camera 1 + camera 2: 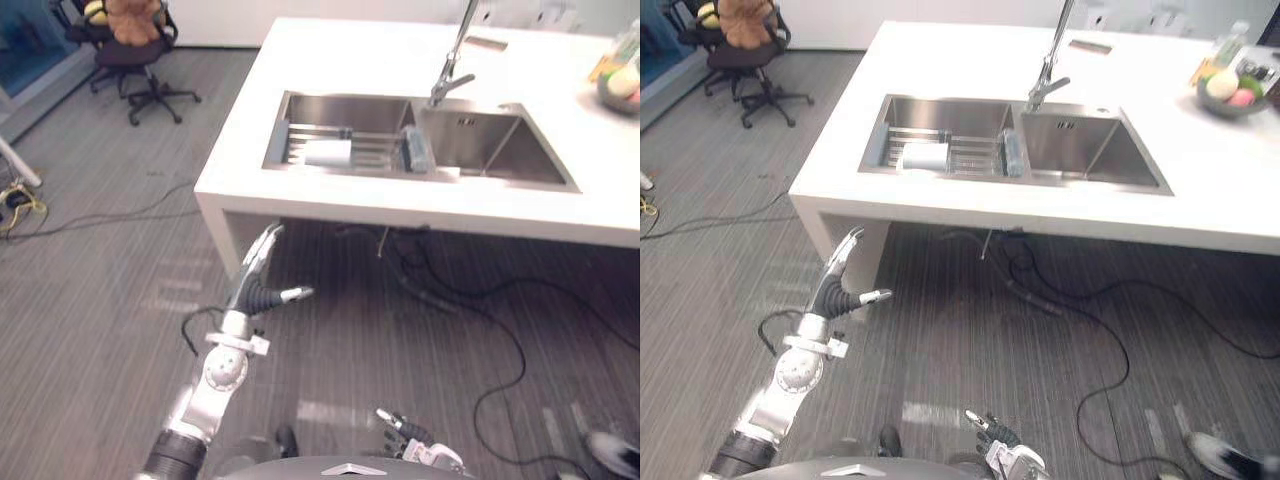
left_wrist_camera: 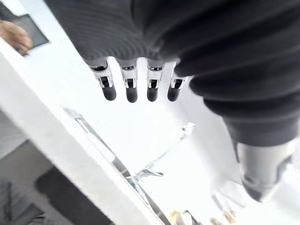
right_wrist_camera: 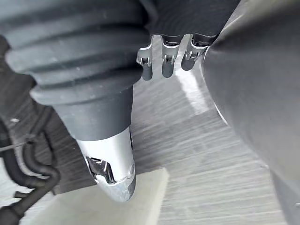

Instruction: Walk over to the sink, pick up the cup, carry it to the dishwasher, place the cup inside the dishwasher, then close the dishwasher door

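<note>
The cup (image 1: 328, 152) lies on its side on a wire rack (image 1: 372, 150) in the left basin of the sink (image 1: 340, 108), set in a white counter (image 1: 330, 50) at the far side of the scene. A tap (image 1: 455, 60) rises at the far edge, between the two basins, and the right basin looks bare. A bowl (image 1: 1228, 95) of fruit stands on the counter at the far right.

The left hand (image 1: 252, 285) is raised over the grey floor (image 1: 100, 300) on the near side of the counter, below its left corner and well apart from the cup; its fingers are straight, the thumb stuck out to the right, holding nothing. The right hand (image 1: 405, 432) hangs low at the near edge over the floor, fingers relaxed and empty.

An office chair (image 1: 135, 55) with a soft toy (image 1: 132, 15) on it stands at the far left
</note>
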`<state>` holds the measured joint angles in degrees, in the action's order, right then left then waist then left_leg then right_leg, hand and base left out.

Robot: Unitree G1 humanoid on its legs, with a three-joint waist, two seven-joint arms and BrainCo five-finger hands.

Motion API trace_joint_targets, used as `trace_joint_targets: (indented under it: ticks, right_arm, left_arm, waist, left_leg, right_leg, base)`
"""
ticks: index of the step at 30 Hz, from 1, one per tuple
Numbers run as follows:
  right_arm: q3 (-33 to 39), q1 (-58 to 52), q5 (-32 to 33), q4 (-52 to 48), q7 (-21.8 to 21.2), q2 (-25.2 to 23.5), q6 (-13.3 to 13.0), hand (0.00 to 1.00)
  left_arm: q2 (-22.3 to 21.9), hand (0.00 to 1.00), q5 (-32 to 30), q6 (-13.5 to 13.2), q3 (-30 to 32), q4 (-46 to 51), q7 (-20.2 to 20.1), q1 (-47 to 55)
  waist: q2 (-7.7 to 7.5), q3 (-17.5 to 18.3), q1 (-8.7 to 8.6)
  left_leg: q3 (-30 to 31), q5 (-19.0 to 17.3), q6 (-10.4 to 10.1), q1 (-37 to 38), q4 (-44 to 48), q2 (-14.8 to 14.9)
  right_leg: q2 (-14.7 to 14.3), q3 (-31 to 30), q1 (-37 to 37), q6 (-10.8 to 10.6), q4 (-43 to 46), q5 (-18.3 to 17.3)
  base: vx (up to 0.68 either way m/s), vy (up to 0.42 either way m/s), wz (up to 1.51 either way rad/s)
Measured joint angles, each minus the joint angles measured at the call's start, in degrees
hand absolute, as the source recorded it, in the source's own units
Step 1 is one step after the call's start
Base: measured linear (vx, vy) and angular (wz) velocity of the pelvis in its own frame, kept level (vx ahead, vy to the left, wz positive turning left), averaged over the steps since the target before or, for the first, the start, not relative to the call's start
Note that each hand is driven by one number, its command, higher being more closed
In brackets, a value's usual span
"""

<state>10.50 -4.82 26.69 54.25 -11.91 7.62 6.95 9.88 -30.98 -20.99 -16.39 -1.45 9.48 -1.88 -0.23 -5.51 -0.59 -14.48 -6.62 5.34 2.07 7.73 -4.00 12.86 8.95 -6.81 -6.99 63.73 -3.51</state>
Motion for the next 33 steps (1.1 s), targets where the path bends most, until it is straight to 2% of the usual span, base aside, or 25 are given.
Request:
trace_joint_targets:
  ticks: [1, 2, 4, 5, 7, 8, 9, 10, 11, 12, 13, 14, 15, 17, 18, 19, 20, 21, 23, 25, 26, 27, 28, 29, 33]
  right_arm:
    - [0.65, -0.3, 0.02, -0.49, 0.04, 0.05, -0.16, 0.0]
    - [1.2, -0.6, 0.28, -1.42, 0.02, -0.5, -0.35, 0.0]
    - [2.14, -0.47, 0.55, -1.94, 0.02, -1.6, -0.6, 0.0]
    - [2.14, -0.48, 0.57, -2.54, 0.05, -2.55, -0.62, 0.0]
    - [1.95, -1.18, 0.77, -4.41, 0.08, -2.82, -0.57, 0.0]
    - [1.89, -2.01, 1.05, -5.89, 0.13, -3.36, -0.51, 0.0]
    - [1.64, -3.2, 1.09, -7.42, 0.13, -3.91, -0.36, 0.0]
    - [1.5, -3.81, 1.01, -7.95, 0.2, -4.29, -0.25, 0.0]
    - [1.6, -4.09, 0.81, -8.33, 0.31, -3.31, -0.19, 0.0]
    - [1.6, -4.62, 0.54, -8.34, 0.28, -2.05, -0.1, 0.0]
    - [1.6, -4.68, 0.43, -8.34, 0.27, -1.25, 0.42, 0.0]
    - [1.6, -4.66, 0.38, -8.34, 0.27, -1.08, 0.79, 0.0]
    - [1.59, -4.84, 0.22, -8.38, 0.14, -1.06, 1.56, 0.0]
    - [1.58, -5.25, -0.04, -8.47, 0.02, -1.03, 3.0, 0.0]
    - [1.58, -5.59, -0.14, -8.61, 0.03, -0.98, 3.78, 0.0]
    - [1.51, -6.42, -0.69, -9.52, 0.06, -0.85, 4.42, 0.0]
    - [1.4, -6.92, -1.53, -10.02, 0.06, -0.73, 4.77, 0.0]
    - [1.34, -7.66, -2.31, -10.61, 0.07, -0.31, 6.01, 0.0]
    - [0.67, -8.09, -2.44, -10.25, 0.35, -0.12, 7.19, 0.0]
    - [0.29, -7.49, -2.44, -7.86, 0.67, 0.27, 7.26, 0.0]
    - [0.18, -6.9, -2.41, -6.64, 0.41, 0.83, 7.25, 0.0]
    - [0.25, -5.79, -2.42, -5.44, -0.02, 0.9, 7.31, 0.0]
    - [0.23, -4.74, -2.43, -4.65, -0.35, 0.88, 7.61, 0.0]
    - [0.43, -3.4, -2.47, -3.64, -0.34, 0.63, 7.65, 0.0]
    - [0.38, -2.93, -2.48, -2.89, -0.19, 0.39, 7.72, 0.0]
  left_arm:
    - [0.51, 0.0, -0.82, 0.93, -1.85, 0.29, -0.43, -1.19]
    - [0.89, 0.0, -1.81, 2.22, -3.75, 0.72, -1.22, -3.28]
    - [1.09, 0.0, -3.04, 4.04, -6.25, 0.78, -2.27, -7.35]
    - [1.53, 0.0, -3.37, 5.45, -7.5, 0.78, -2.81, -10.39]
    - [1.81, 0.0, -3.74, 7.01, -8.06, 0.74, -3.74, -14.0]
    - [1.8, 0.0, -4.41, 7.66, -8.48, 0.74, -4.02, -15.84]
    - [1.76, 0.0, -5.35, 8.16, -9.04, 0.8, -4.45, -18.32]
    - [1.28, 0.0, -5.49, 8.75, -9.07, 0.65, -4.97, -19.35]
    - [0.15, 0.0, -5.58, 9.71, -9.44, 0.55, -5.24, -19.1]
    - [-0.91, 0.0, -6.13, 11.05, -10.87, 0.58, -6.32, -19.53]
    - [-1.74, 0.0, -6.79, 12.08, -11.87, 0.55, -7.16, -20.24]
    - [-2.03, 0.0, -7.01, 12.59, -12.16, 0.46, -7.57, -20.55]
    - [-2.07, 0.0, -7.02, 14.24, -12.96, 0.4, -8.49, -21.21]
    - [-2.03, 0.0, -6.94, 16.03, -13.05, 0.44, -9.1, -21.54]
    - [-1.96, 0.0, -6.89, 17.26, -12.86, 0.54, -9.79, -21.73]
    - [-1.99, 0.0, -6.89, 18.56, -12.94, 0.79, -10.99, -22.14]
    - [-2.0, 0.0, -6.88, 18.98, -12.92, 1.04, -11.45, -22.28]
    - [-1.82, 0.0, -6.88, 19.82, -12.85, 1.71, -12.55, -22.28]
    - [-0.76, 0.0, -6.86, 20.42, -12.84, 3.12, -14.06, -22.3]
    - [1.28, 0.0, -6.89, 21.07, -12.78, 3.55, -15.35, -23.71]
    - [2.78, 0.0, -6.91, 21.35, -12.58, 3.0, -15.96, -25.88]
    - [4.42, 0.0, -6.92, 21.69, -11.84, 2.98, -16.15, -26.95]
    - [6.16, 0.0, -6.93, 22.14, -10.65, 2.87, -16.21, -28.03]
    - [9.3, 0.0, -6.98, 23.47, -8.48, 1.83, -16.26, -29.49]
    - [14.43, 0.0, -6.85, 25.68, -8.23, -1.06, -18.51, -29.92]
  waist:
    - [0.34, -0.07, -0.35]
    - [0.46, 0.13, -0.81]
    - [0.32, 0.25, -1.49]
    - [0.38, 0.2, -1.94]
    - [0.57, 0.07, -3.03]
    - [0.56, 0.07, -3.44]
    - [-0.21, 0.26, -3.67]
    - [-0.51, 0.75, -3.71]
    - [1.36, 1.06, -3.89]
    - [2.66, 1.69, -4.55]
    - [3.25, 2.02, -4.72]
    - [3.33, 2.06, -4.65]
    - [3.81, 2.42, -4.65]
    - [3.77, 2.59, -4.3]
    - [4.22, 2.89, -3.99]
    - [4.13, 2.82, -3.92]
    - [4.35, 2.81, -3.74]
    - [4.53, 2.93, -3.07]
    - [3.97, 2.96, -2.74]
    - [3.56, 3.38, -2.6]
    - [4.0, 3.98, -2.78]
    - [4.05, 4.89, -2.8]
    - [3.46, 5.02, -2.98]
    - [2.41, 4.48, -3.37]
    - [2.11, 4.52, -4.05]
  left_leg:
    - [0.09, -0.13, -0.24, 2.22, -1.02, 0.45]
    - [0.28, -0.42, -0.79, 4.16, -1.83, 1.48]
    - [0.58, -1.55, -2.7, 5.75, -1.86, 3.78]
    - [0.55, -2.49, -4.25, 6.87, -1.85, 5.4]
    - [0.54, -3.89, -6.36, 8.65, -1.74, 7.22]
    - [0.6, -5.02, -7.46, 9.47, -1.2, 8.03]
    - [0.8, -7.99, -8.73, 9.7, 1.21, 8.78]
    - [0.9, -11.13, -10.38, 10.62, 3.8, 9.8]
    - [0.29, -11.47, -10.97, 10.83, 4.32, 11.71]
    - [-1.13, -10.64, -11.91, 11.06, 4.13, 12.92]
    - [-1.32, -9.18, -12.17, 12.06, 3.43, 13.27]
    - [-1.21, -8.25, -12.59, 12.85, 3.02, 13.47]
    - [-0.84, -6.78, -13.4, 13.6, 3.95, 14.11]
    - [0.07, -5.83, -14.33, 12.27, 10.32, 16.05]
    - [0.94, -4.76, -15.32, 9.25, 17.88, 17.81]
    - [2.11, -2.35, -14.55, 4.57, 28.01, 19.9]
    - [2.4, -0.53, -14.12, 2.27, 32.92, 21.21]
    - [2.02, -0.53, -13.69, -1.58, 40.72, 23.47]
    - [-0.63, -2.86, -12.02, -4.77, 41.88, 25.55]
    - [-4.65, -2.68, -10.76, -6.01, 29.64, 24.44]
    - [-5.48, -0.67, -10.6, -5.85, 17.49, 22.09]
    - [-5.8, -0.01, -11.42, -3.85, 12.22, 20.08]
    - [-6.17, 1.17, -11.67, -1.11, 5.89, 18.08]
    - [-6.6, 4.51, -12.02, 2.65, -3.32, 15.06]
    - [-5.56, 6.57, -11.27, 4.08, -7.67, 12.84]
  right_leg:
    - [0.16, 1.43, -1.87, 1.41, -0.05, -2.78]
    - [-0.49, 3.33, -4.32, 2.08, -3.86, -6.96]
    - [-2.51, 6.53, -6.28, 3.93, -15.95, -10.47]
    - [-4.01, 8.09, -7.03, 4.57, -25.71, -10.54]
    - [-5.27, 8.04, -7.8, 4.8, -35.98, -7.93]
    - [-5.49, 7.07, -7.93, 4.45, -40.51, -5.38]
    - [-5.26, 3.33, -6.91, 3.4, -47.43, -0.67]
    - [-5.65, 2.89, -6.24, 4.58, -47.15, 5.66]
    - [-6.96, 3.23, -6.09, 3.83, -45.83, 4.27]
    - [-7.35, 4.23, -6.58, 4.98, -43.18, 1.22]
    - [-7.27, 4.83, -6.64, 6.04, -40.56, -1.31]
    - [-7.31, 5.01, -6.23, 6.25, -39.67, -2.45]
    - [-7.52, 5.75, -4.81, 6.68, -38.89, -4.18]
    - [-8.66, 6.38, -2.15, 7.21, -39.91, -5.75]
    - [-9.29, 6.91, -0.19, 7.41, -41.37, -6.11]
    - [-9.78, 7.95, 2.13, 7.67, -43.25, -6.26]
    - [-10.16, 8.25, 3.26, 7.83, -44.3, -6.26]
    - [-10.64, 8.72, 5.57, 8.14, -45.97, -6.21]
    - [-10.82, 9.31, 9.5, 7.69, -49.53, -5.58]
    - [-10.47, 8.79, 11.52, 6.63, -52.25, -4.32]
    - [-10.44, 8.17, 10.86, 6.03, -52.31, -3.91]
    - [-10.29, 6.19, 9.82, 5.76, -52.33, -3.59]
    - [-9.71, 3.68, 8.67, 5.59, -52.43, -3.23]
    - [-8.64, 2.2, 8.48, 5.07, -53.28, -2.9]
    - [-7.49, 1.26, 9.42, 4.76, -54.76, -2.7]
  base:
    - [0.36, 0.008, 0.05]
    - [0.34, -0.062, 0.07]
    - [0.33, -0.124, 0.02]
    - [0.33, -0.197, -0.05]
    - [0.37, -0.277, -0.04]
    - [0.36, -0.328, 0.08]
    - [0.38, -0.383, 0.08]
    - [0.39, -0.39, 0.04]
    - [0.37, -0.349, 0.1]
    - [0.35, -0.274, 0.22]
    - [0.34, -0.253, 0.28]
    - [0.32, -0.253, 0.24]
    - [0.35, -0.3, 0.19]
    - [0.33, -0.273, 0.12]
    - [0.23, -0.157, 0.16]
    - [0.22, -0.128, 0.21]
    - [0.21, -0.072, 0.19]
    - [0.2, -0.033, 0.06]
    - [0.2, -0.011, 0.01]
    - [0.19, 0.054, -0.06]
    - [0.23, 0.119, -0.06]
    - [0.22, 0.131, -0.09]
    - [0.18, 0.206, -0.05]
    - [0.09, 0.159, -0.01]
    - [0.04, 0.085, 0.25]
